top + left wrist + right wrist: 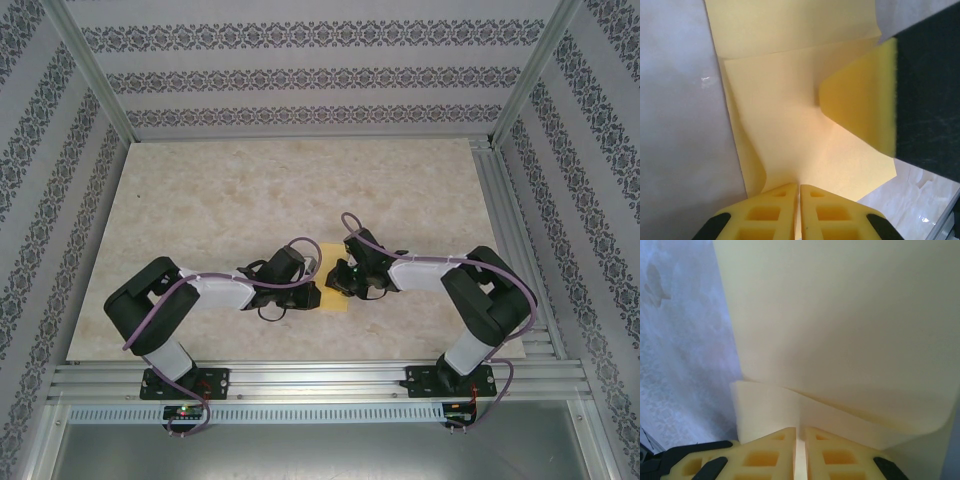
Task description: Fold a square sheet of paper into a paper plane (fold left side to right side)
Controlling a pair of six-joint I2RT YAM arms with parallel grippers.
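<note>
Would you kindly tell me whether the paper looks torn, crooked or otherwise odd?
No tear shows. The square sheet of paper is bowed and unevenly creased, its layers' edges not lined up, pinched by the left gripper and the right gripper; that may just be the fold in progress.

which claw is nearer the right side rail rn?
Right. The right claw, shut on the paper mid-table, sits left of the rail; the left claw, shut on it from the other side, is farther off.
</note>
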